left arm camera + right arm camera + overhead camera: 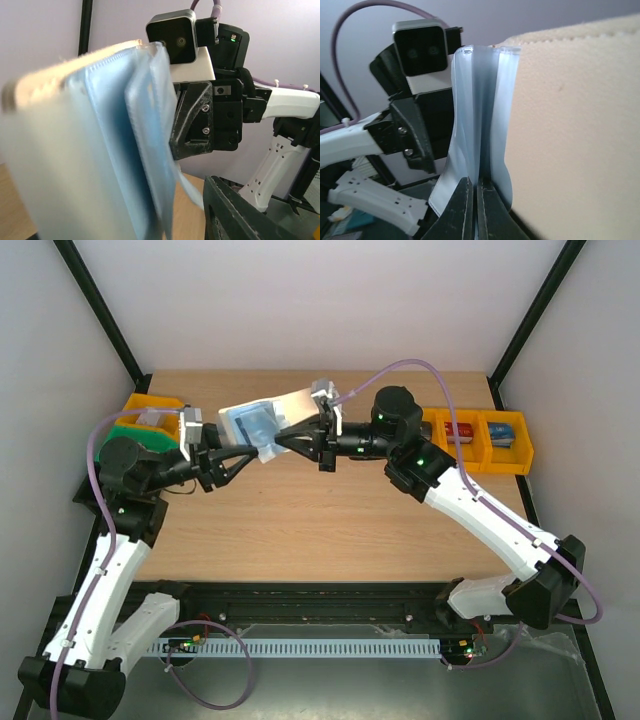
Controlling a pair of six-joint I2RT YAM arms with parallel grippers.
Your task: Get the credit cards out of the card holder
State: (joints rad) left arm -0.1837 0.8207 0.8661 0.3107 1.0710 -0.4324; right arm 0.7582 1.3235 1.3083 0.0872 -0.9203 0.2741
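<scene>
Unfolded card holder (250, 422) is held between the grippers. Its blue inner leaf is pinched by right gripper (472, 182). Left gripper (240, 450) is spread at its opposite edge.

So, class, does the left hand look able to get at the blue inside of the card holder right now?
Probably yes: the right hand pinches a clear sleeve of the card holder, holding it up open, close beside the left hand, with nothing between them.
</scene>
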